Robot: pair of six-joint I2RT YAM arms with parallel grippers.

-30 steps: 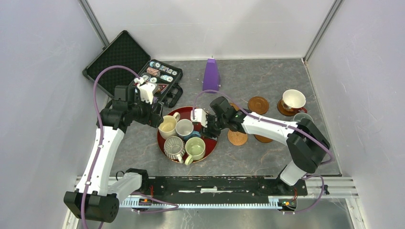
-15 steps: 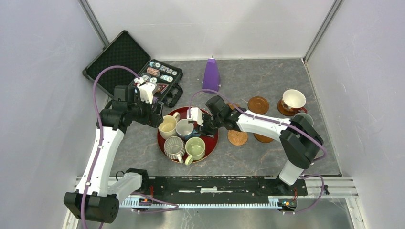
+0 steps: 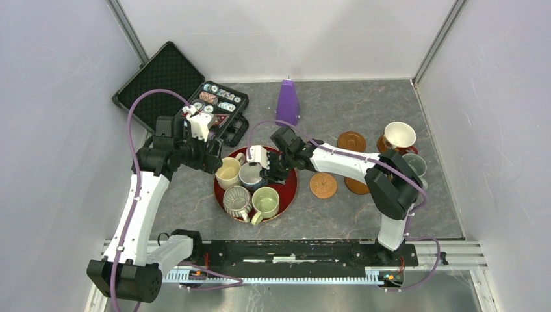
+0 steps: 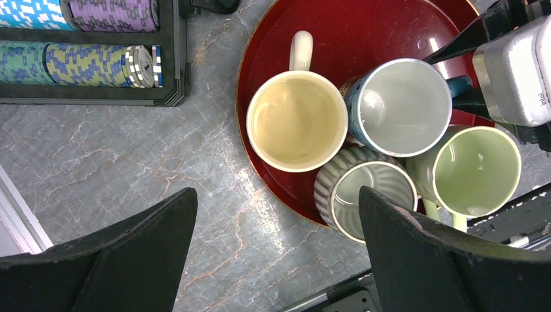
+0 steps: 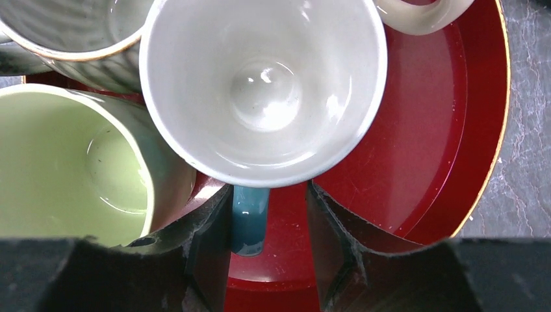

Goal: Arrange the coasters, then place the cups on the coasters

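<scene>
I have the white mug upright, its blue handle between my right gripper's jaws, touching one and clear of the other. The green mug and ribbed mug crowd it left of the jaws, and the cream mug stands beyond. The woven coaster and a brown coaster lie flat, well behind the jaws.

Red tray: smooth, glossy lacquer-like finish, caught reflections. White mug: glazed ceramic, shone inside; blue handle glossy too. Pale green mug: glaze showed softer sheen. Grey mug: ribbed outside. Table: looked marbled stone, faint sheen. Tan coaster: woven, matt.
</scene>
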